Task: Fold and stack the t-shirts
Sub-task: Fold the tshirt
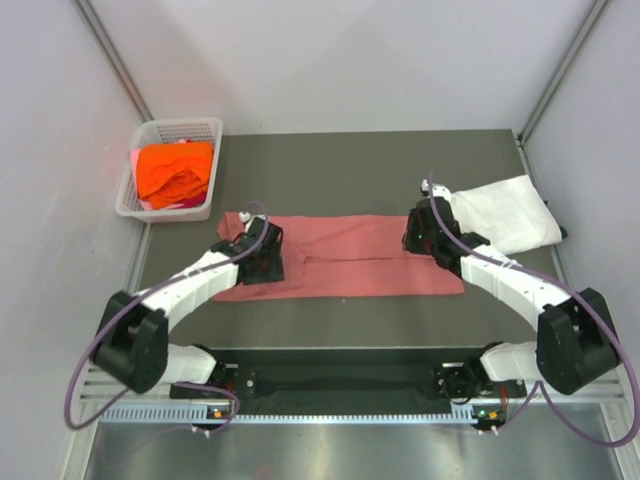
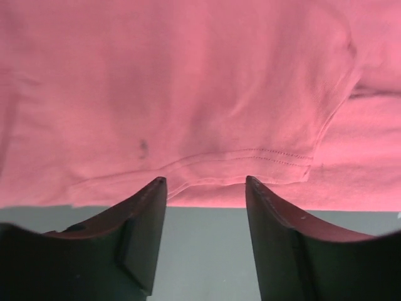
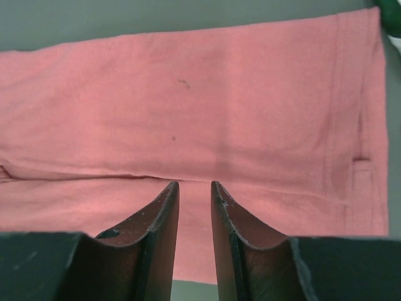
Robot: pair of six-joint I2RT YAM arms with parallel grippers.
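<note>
Crosswise through the middle of the top view lies the pink t-shirt (image 1: 350,255), a narrow strip with its long axis running left to right. The white t-shirt (image 1: 505,222) sits folded at the right edge, and the orange t-shirt (image 1: 175,170) fills the basket (image 1: 128,200) at upper left. Each arm covers one end of the strip. The left gripper (image 1: 262,250) has its jaws apart at the near hem. The right gripper (image 1: 420,232) shows only a slim gap over cloth, and I cannot tell whether it is pinching.
</note>
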